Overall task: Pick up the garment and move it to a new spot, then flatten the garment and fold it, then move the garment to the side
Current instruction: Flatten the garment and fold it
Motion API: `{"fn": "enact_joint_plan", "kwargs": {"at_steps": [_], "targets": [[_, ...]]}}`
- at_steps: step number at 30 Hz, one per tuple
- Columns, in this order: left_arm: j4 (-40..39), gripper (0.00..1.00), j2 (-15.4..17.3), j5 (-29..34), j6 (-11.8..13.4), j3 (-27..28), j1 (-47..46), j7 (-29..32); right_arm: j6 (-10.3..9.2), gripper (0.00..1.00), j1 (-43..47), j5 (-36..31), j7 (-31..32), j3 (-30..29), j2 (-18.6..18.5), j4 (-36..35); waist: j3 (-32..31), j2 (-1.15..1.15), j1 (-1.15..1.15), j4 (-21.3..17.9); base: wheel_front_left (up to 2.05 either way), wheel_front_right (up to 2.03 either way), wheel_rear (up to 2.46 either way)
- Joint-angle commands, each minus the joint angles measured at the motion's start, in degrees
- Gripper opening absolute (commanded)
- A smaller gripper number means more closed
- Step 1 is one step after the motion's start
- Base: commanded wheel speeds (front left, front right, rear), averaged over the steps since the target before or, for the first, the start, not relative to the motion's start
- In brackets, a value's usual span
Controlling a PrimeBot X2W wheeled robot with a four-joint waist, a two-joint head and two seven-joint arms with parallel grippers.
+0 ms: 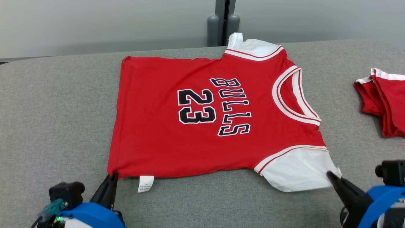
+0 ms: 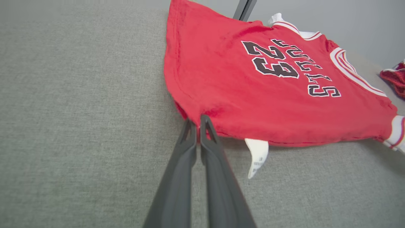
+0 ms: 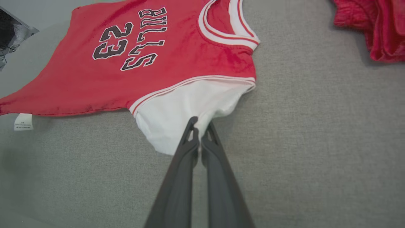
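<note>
The garment (image 1: 202, 126) is a red jersey with white sleeves and black "BULLS 23" lettering, spread nearly flat on the grey table, collar toward the right. My left gripper (image 1: 113, 174) is shut on its near hem corner; in the left wrist view the left gripper (image 2: 198, 120) pinches the red edge of the garment (image 2: 253, 95). My right gripper (image 1: 329, 174) is shut on the tip of the near white sleeve; the right wrist view shows the right gripper (image 3: 199, 122) pinching that white cloth of the garment (image 3: 158, 72). A white care label (image 1: 145, 183) sticks out from the near edge.
Another red and white garment (image 1: 384, 101) lies bunched at the table's right edge, and its red cloth (image 3: 376, 28) shows at the top right of the right wrist view. The grey padded table (image 1: 57, 120) spreads to the left and front. Two grey posts (image 1: 223, 30) stand behind the far edge.
</note>
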Motion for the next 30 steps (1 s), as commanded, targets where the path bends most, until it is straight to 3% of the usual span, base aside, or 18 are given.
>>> {"fn": "enact_joint_plan", "kwargs": {"at_steps": [1, 10, 20, 30], "targets": [[-0.51, 0.00, -0.02, -0.09, -0.32, 0.13, -1.99, 0.34, 0.03, 0.00, -1.79, -0.51, -0.62, 0.36, -0.60, 0.09, 0.04, 0.00, 0.01, 0.02, 0.00, 0.00, 0.00], [3.51, 0.00, -2.80, -2.12, -0.56, 0.29, -10.00, 3.07, 0.03, 0.00, -14.70, 0.47, -2.70, 4.24, -5.26, 5.33, 1.74, 0.00, 0.01, 0.29, 0.00, 0.00, 0.00], [12.63, 0.00, -6.02, -2.46, 0.29, 1.51, -18.39, 1.43, 0.03, 0.00, -29.48, 2.76, -7.74, 8.22, -10.03, 15.62, 6.00, 0.00, 0.01, 0.58, 0.00, 0.00, 0.00], [17.97, 0.00, -7.11, -0.83, -1.82, 0.52, -24.09, -2.15, 0.03, 0.00, -38.53, 4.22, -15.04, 11.58, -13.27, 26.41, 8.86, 0.00, 0.01, 1.76, 0.00, 0.00, 0.00]]}}
